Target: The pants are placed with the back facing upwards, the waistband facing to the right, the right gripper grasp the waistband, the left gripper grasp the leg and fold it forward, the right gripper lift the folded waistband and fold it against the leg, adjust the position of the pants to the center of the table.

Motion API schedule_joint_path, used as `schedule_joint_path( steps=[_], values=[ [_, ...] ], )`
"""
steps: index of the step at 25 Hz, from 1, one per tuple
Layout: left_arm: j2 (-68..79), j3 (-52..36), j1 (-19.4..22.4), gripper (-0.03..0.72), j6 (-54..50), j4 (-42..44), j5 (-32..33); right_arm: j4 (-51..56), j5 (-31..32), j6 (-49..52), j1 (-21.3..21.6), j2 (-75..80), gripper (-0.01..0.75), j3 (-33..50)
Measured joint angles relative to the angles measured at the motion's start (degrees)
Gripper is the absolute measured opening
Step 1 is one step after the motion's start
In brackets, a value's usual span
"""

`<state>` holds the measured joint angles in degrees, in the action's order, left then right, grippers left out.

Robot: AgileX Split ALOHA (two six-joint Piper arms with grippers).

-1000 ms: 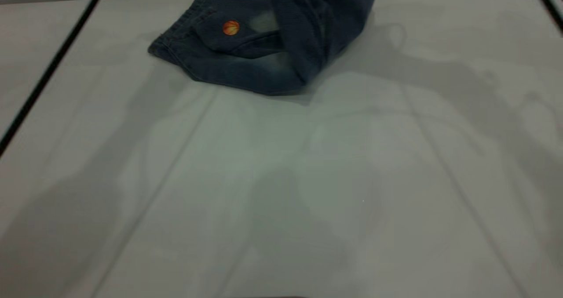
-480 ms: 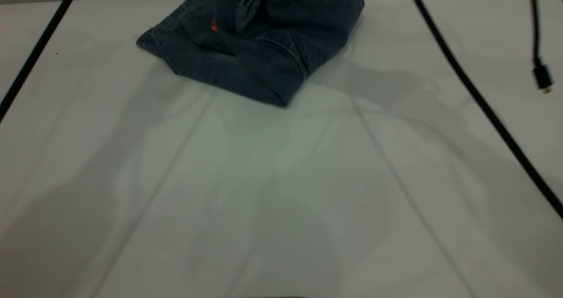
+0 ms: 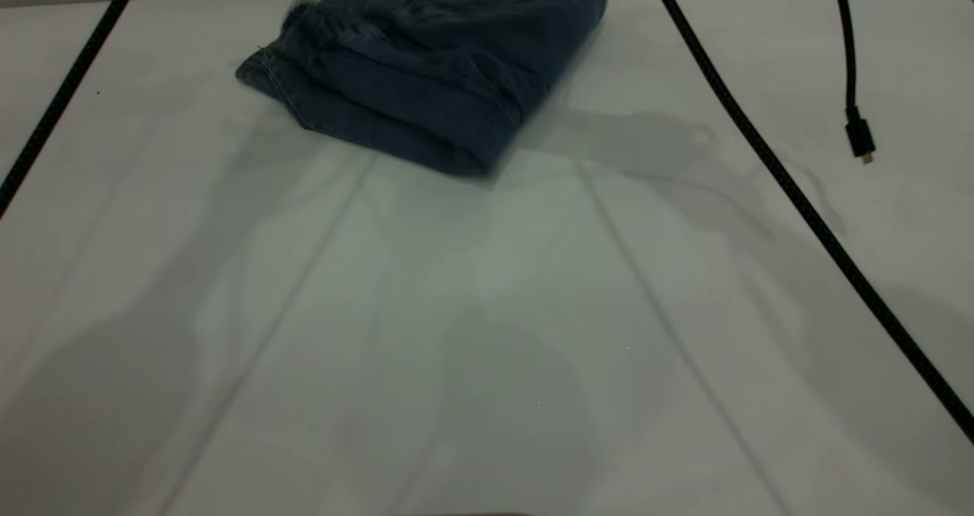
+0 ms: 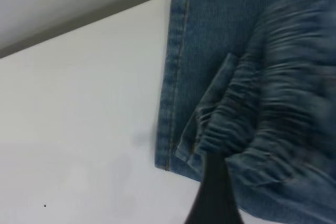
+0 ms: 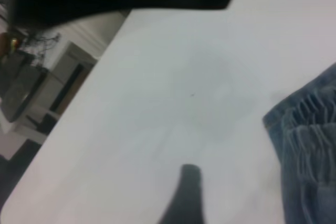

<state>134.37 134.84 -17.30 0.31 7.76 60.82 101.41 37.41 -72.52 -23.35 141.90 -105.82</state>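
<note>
The pants lie folded into a flat blue denim bundle at the far middle of the table. The gathered waistband rests on top of the leg hems, at the bundle's left end. The printed leg is hidden under the fold. Only black gripper fingertips show at the top edge of the exterior view. My left gripper hovers above the waistband end, with one black finger showing and holding nothing. My right gripper is over bare table beside the waistband, also with one finger showing, free of cloth.
A black cable runs across the right side of the table. A second cable ends in a dangling plug at the far right. Another cable crosses the far left. A room with furniture lies beyond the table edge.
The raised waistband half came over to the left and dropped flat onto the legs, covering the basketball print. The right arm's cables swung into view and drifted left.
</note>
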Motion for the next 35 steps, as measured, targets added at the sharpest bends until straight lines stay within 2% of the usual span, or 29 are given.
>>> schedule_joint_path(
  steps=[2, 3, 7, 12, 15, 21, 25, 30, 35],
  values=[
    [0.0, 0.0, 0.0, 0.516, 0.6, -0.1, 1.0, -3.2, 0.4, 2.8, 0.7, 0.0, 0.669, -0.1],
    [0.0, 0.0, 0.0, 0.516, 1.2, -0.1, 2.0, -6.4, 0.6, 5.0, 1.3, -0.1, 0.673, -0.1],
    [0.0, 0.0, 0.0, 0.516, 6.7, -0.2, 6.1, -24.4, 1.4, 18.9, 6.1, -0.4, 0.672, -0.1],
    [2.3, 0.4, 0.0, 0.516, 20.7, -3.1, 6.3, -51.5, 6.0, 40.2, 13.3, -1.2, 0.654, -0.1],
    [6.1, 0.4, 0.0, 0.516, 29.9, -6.3, 6.3, -60.8, 9.6, 47.7, 16.1, -2.0, 0.645, -0.2],
    [15.1, 0.4, -0.1, 0.516, 44.6, -7.8, 6.3, -66.3, 12.9, 51.2, 17.5, -2.0, 0.624, -0.2],
    [18.9, 0.4, -0.9, 0.516, 49.4, -7.0, 4.7, -66.3, 13.4, 51.3, 17.5, -2.0, 0.608, -0.2],
    [21.0, 1.0, -3.0, 0.516, 48.0, -4.7, 3.3, -66.4, 13.8, 51.3, 17.5, -2.0, 0.594, -0.2],
    [21.3, 1.7, -6.7, 0.516, 37.8, -3.2, 4.3, -66.6, 14.0, 51.3, 17.7, -2.0, 0.594, -0.2]
  ],
)
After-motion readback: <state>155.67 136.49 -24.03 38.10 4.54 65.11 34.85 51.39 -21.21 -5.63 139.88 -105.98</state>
